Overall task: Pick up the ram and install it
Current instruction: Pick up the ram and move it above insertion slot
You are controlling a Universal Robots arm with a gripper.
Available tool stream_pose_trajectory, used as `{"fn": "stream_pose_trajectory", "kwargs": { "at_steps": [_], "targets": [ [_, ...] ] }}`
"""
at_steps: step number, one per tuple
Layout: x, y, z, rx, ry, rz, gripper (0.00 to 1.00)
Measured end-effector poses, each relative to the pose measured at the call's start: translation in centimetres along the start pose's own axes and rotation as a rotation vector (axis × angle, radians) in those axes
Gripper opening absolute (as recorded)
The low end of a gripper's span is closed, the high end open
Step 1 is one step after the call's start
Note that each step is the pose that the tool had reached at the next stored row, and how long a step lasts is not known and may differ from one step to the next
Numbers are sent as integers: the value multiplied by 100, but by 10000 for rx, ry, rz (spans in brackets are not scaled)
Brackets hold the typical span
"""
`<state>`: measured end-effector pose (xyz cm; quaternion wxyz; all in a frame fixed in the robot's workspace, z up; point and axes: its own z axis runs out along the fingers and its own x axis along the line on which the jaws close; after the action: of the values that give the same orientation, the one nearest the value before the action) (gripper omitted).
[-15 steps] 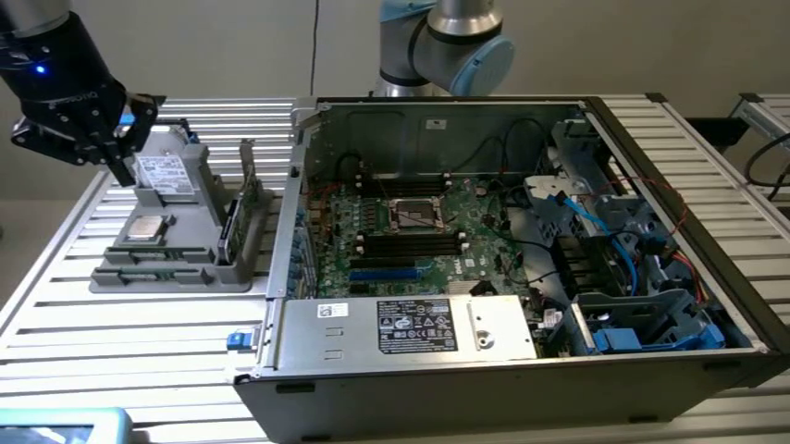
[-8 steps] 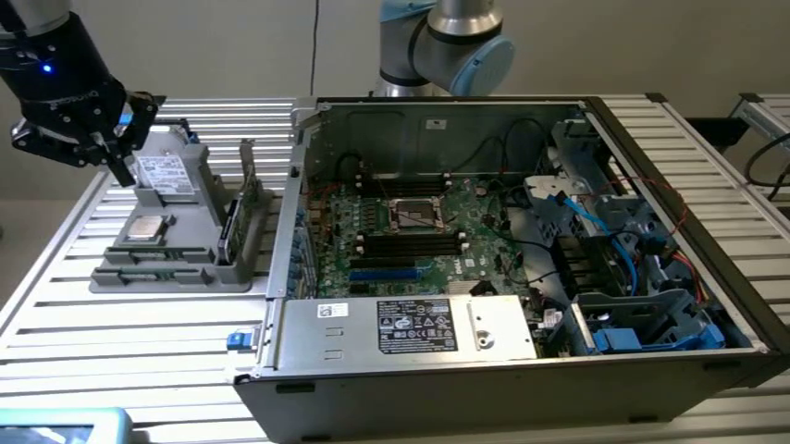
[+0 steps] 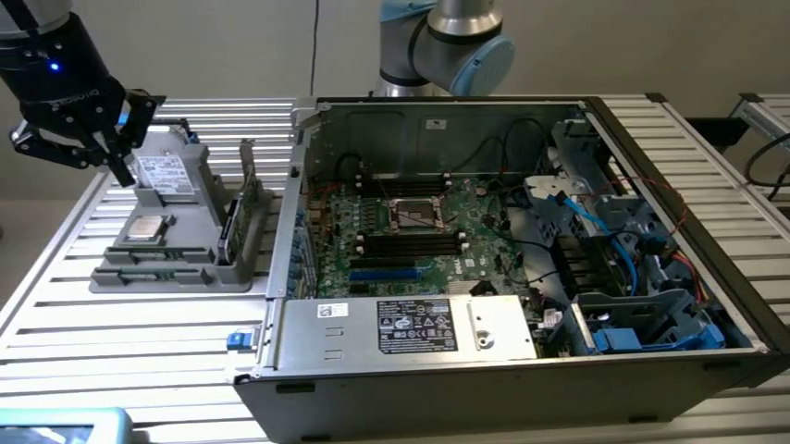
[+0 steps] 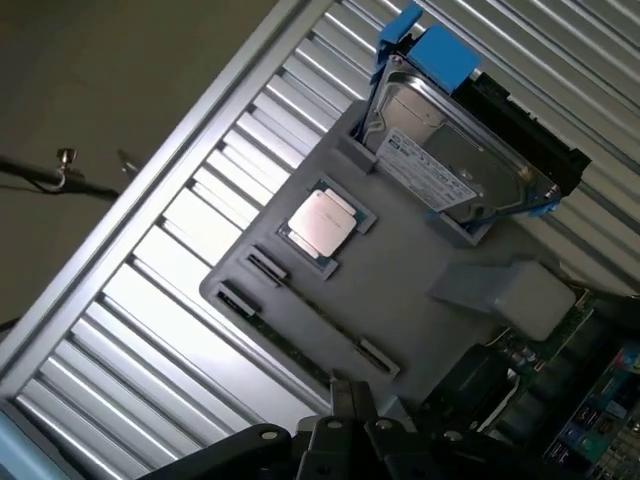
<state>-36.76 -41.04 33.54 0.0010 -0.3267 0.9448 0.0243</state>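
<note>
The ram (image 4: 305, 322) appears as a slim dark-green strip, edge-up in the long slot of the grey holder tray (image 4: 420, 265). In the exterior view the same slot is at the tray's near edge (image 3: 158, 274). My gripper (image 3: 124, 176) hangs above the tray's near part at the exterior view's left, by the ram's slot. Its fingers are shut with nothing between them. In the wrist view the fingertips (image 4: 345, 392) are together, a little short of the ram's slot. The open computer case (image 3: 519, 370) holds the green motherboard (image 3: 408, 236).
The tray also carries a square silver processor (image 4: 320, 222) and a hard drive (image 4: 455, 170) with a blue bracket. Green boards (image 3: 244, 217) stand upright on the tray's side nearest the case. Everything rests on a ribbed aluminium table (image 3: 111, 342). Cables and blue brackets crowd the case's right.
</note>
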Motion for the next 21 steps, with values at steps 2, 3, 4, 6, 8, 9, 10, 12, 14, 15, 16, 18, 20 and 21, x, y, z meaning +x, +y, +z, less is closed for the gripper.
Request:
{"fn": "stream_pose_trajectory", "kwargs": {
  "at_steps": [2,3,4,6,8,9,10,12,14,15,16,18,20,21],
  "targets": [
    [0,0,0,-6,16,-359,11],
    [0,0,0,-10,25,-555,11],
    [0,0,0,-13,33,-734,11],
    [0,0,0,-19,50,-1098,11],
    [0,0,0,-26,66,-1458,11],
    [0,0,0,-29,75,-1638,11],
    [0,0,1,-32,82,-1818,11],
    [0,0,2,-38,98,-2183,11],
    [0,0,3,-43,112,-2542,11],
    [0,0,4,-46,120,-2738,11],
    [0,0,5,-48,127,-2917,11],
    [0,0,6,-53,143,-3276,11],
    [0,-1,7,-58,159,-3637,11],
    [0,-1,8,-61,165,-3816,11]
  ]
}}
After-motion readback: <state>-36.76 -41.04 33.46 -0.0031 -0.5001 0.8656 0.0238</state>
